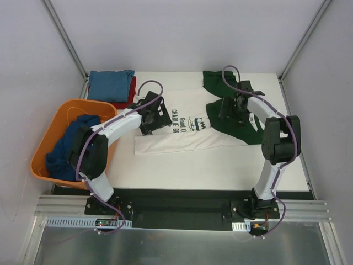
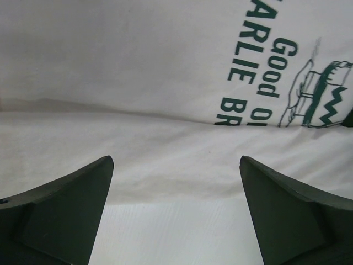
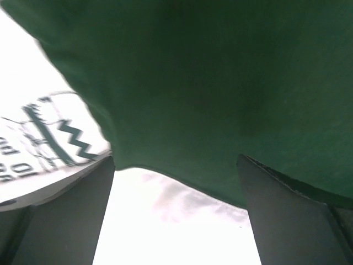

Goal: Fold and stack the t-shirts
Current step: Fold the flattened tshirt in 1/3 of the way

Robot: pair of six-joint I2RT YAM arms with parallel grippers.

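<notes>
**Operator:** Top view: which edges are bounding the work area?

**Technician:** The white surface [image 1: 220, 171] is ending at a black rail [image 1: 182, 194] on the near side, and pale walls [image 1: 33, 66] are standing close on both flanks. A broad bare strip is lying between the cream t-shirt [image 1: 187, 124] and the near edge. A narrower strip is running along the right.

**Operator:** Item count?

**Technician:** One cream t-shirt is lying at mid-surface, its near side folded over part of the print, with its two dark green sleeves [image 1: 245, 132] to the right. One folded blue t-shirt [image 1: 110, 84] is sitting on one red t-shirt [image 1: 131, 91] at the far-left corner. One orange basket [image 1: 47, 138] is sitting at the left edge and holding dark blue cloth [image 1: 69, 149]; how many pieces cannot be told. Two arms [image 1: 121, 124] are reaching over the cream t-shirt.

**Operator:** Left wrist view?

**Technician:** The left jaws are standing fully apart and gripping nothing. An edge of the cream t-shirt [image 2: 165, 72] is running across the gap just beyond the fingers [image 2: 60, 215]. Bare surface is showing nearer in, and the print [image 2: 265, 72] is lying at upper right.

**Operator:** Right wrist view?

**Technician:** The right jaws are also spread wide and holding nothing. A green sleeve [image 3: 220, 83] is filling the view above the fingers [image 3: 292, 221], its hem crossing the gap. The printed cream body is lying to the left.
</notes>
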